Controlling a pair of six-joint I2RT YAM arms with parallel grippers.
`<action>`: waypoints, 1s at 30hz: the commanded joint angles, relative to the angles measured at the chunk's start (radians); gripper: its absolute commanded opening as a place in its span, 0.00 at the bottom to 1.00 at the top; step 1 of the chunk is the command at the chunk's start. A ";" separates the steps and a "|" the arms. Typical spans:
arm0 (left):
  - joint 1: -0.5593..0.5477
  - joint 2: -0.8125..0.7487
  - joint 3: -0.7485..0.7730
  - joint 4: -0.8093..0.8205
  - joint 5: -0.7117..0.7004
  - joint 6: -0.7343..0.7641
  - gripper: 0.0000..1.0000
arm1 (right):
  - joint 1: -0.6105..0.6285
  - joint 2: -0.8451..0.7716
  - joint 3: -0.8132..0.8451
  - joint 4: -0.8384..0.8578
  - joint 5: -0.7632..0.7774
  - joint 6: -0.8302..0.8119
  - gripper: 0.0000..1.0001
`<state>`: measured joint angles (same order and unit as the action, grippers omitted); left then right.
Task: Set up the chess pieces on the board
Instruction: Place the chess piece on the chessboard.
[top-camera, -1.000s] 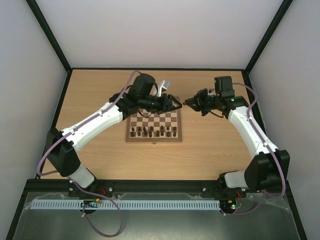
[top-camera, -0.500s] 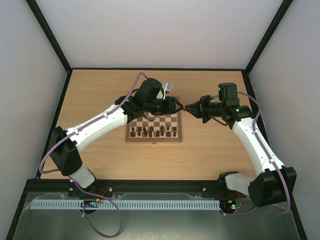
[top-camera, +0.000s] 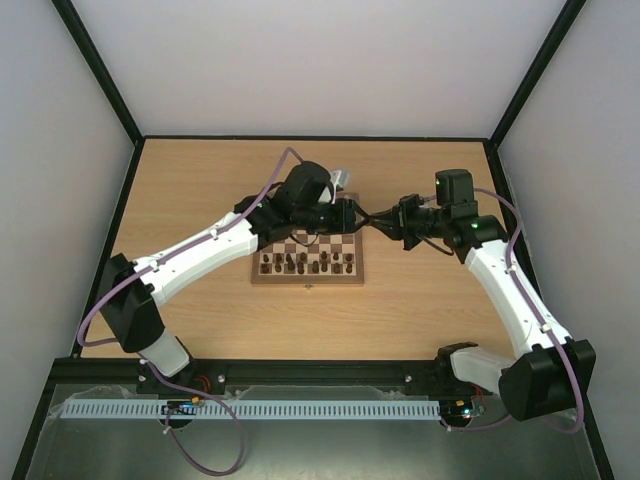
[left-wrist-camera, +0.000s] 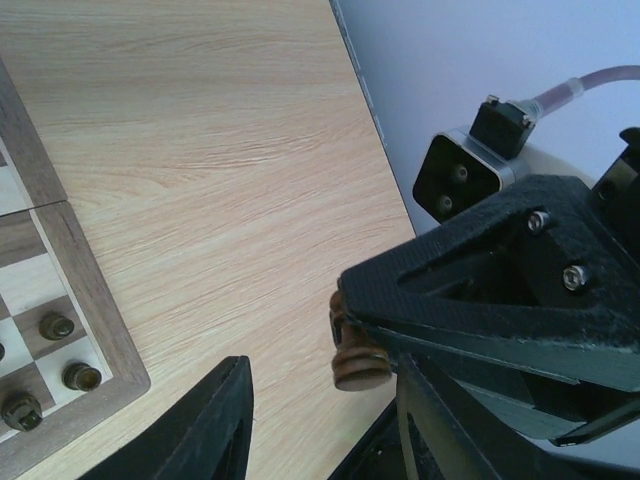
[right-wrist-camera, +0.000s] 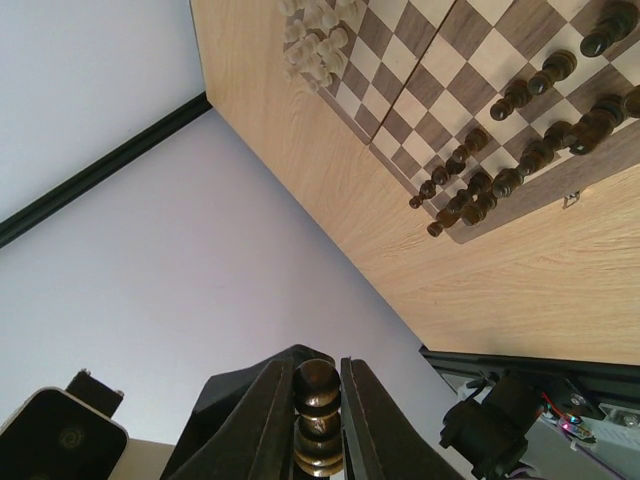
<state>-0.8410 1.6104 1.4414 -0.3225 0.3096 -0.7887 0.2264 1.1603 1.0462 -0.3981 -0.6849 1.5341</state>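
My right gripper (top-camera: 374, 219) is shut on a dark brown chess piece (right-wrist-camera: 318, 415), which it holds in the air just past the board's (top-camera: 330, 243) right far corner. In the left wrist view the same piece (left-wrist-camera: 360, 352) sticks out of the right gripper's black fingers (left-wrist-camera: 470, 300). My left gripper (left-wrist-camera: 320, 425) is open, its fingertips on either side of the piece's base and apart from it. Several dark chess pieces (top-camera: 305, 263) stand in the board's two near rows; they also show in the right wrist view (right-wrist-camera: 520, 130).
Pale cream chessmen (right-wrist-camera: 315, 40) stand at the board's far edge, mostly hidden under my left arm in the top view. The board's border (left-wrist-camera: 95, 290) lies left of the grippers. The black table rim (top-camera: 495, 170) and the side wall are to the right.
My left gripper has moved right and my right gripper toward the near side, until they meet beside the board's right far corner. The piece has stayed in the right gripper.
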 joint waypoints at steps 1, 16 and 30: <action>-0.022 -0.029 0.025 -0.013 -0.028 0.019 0.41 | 0.017 0.015 0.021 -0.034 0.004 0.017 0.13; -0.035 -0.026 0.036 -0.045 -0.070 0.028 0.24 | 0.078 0.024 0.027 -0.002 0.035 0.053 0.13; -0.034 -0.016 0.058 -0.092 -0.106 0.035 0.39 | 0.086 0.001 0.007 0.007 0.042 0.068 0.13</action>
<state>-0.8703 1.6081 1.4719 -0.4122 0.2195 -0.7635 0.3016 1.1839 1.0664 -0.3817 -0.6270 1.5879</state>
